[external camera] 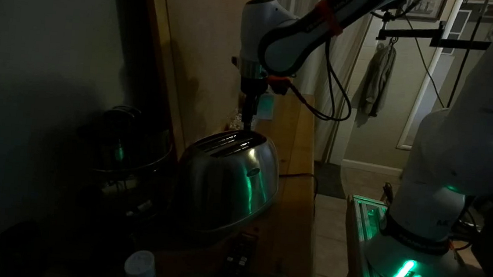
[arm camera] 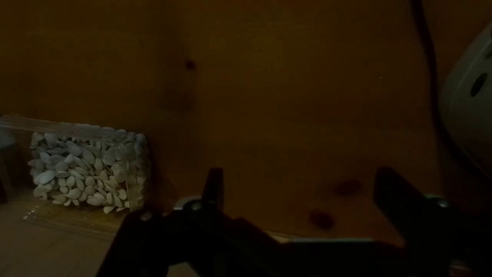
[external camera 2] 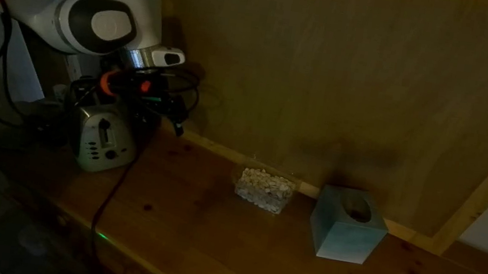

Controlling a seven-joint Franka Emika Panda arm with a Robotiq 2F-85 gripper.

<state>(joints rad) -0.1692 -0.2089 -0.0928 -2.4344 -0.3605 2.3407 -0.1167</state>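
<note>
My gripper (arm camera: 299, 173) is open with nothing between its fingers, above the wooden counter (arm camera: 269, 96). In an exterior view the gripper (external camera: 247, 116) is seen just beyond a silver toaster (external camera: 229, 185). In an exterior view the gripper (external camera 2: 166, 119) is beside the toaster (external camera 2: 107, 138), with part of it hidden by cables. The toaster's edge (arm camera: 469, 115) shows at the right of the wrist view. A clear plastic container of pale seeds (arm camera: 88, 173) lies left of the fingers, apart from them. The container (external camera 2: 265, 190) also stands near the back board in an exterior view.
A light blue tissue box (external camera 2: 347, 231) stands beside the container. A wooden board (external camera 2: 326, 82) rises behind the counter. A dark cord (external camera 2: 111, 199) runs over the counter's front edge. A white cylinder (external camera: 140, 269), a dark remote (external camera: 239, 257) and a dim rack (external camera: 134, 165) are near the toaster.
</note>
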